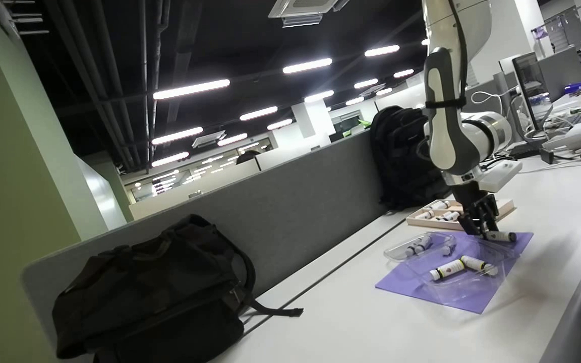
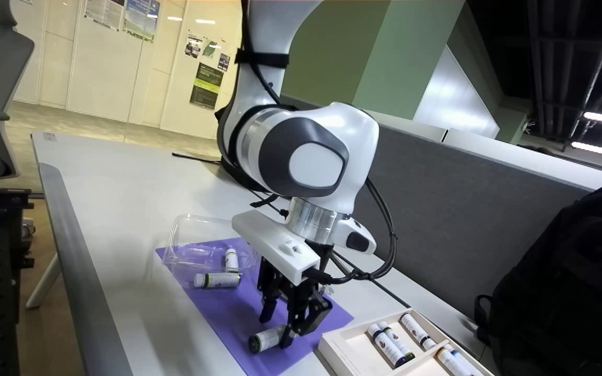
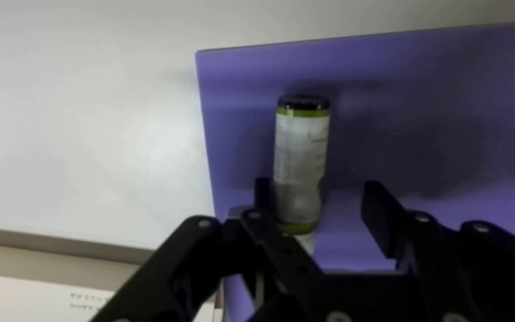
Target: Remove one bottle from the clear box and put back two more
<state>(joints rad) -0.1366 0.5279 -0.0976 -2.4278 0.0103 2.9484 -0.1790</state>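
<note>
A small bottle with a white label and dark end lies on the purple mat (image 3: 248, 80) in the wrist view (image 3: 301, 165); the bottle also shows in both exterior views (image 1: 502, 236) (image 2: 269, 338). My gripper (image 3: 316, 191) is open around the bottle. Its left finger is at or almost against the bottle, with a gap before the right finger. The gripper is low over the mat in both exterior views (image 1: 478, 235) (image 2: 275, 333). The clear box (image 1: 439, 288) (image 2: 174, 243) stands on the mat with two bottles (image 1: 447, 269) (image 1: 479, 264) in it.
A smaller clear tray (image 1: 390, 255) with bottles (image 1: 419, 245) stands beside the mat, towards the grey partition (image 1: 315, 196). A wooden tray (image 1: 507, 207) (image 2: 340, 355) with several bottles is close to the mat's end. Black backpacks (image 1: 159, 287) (image 1: 404, 156) lean at the partition.
</note>
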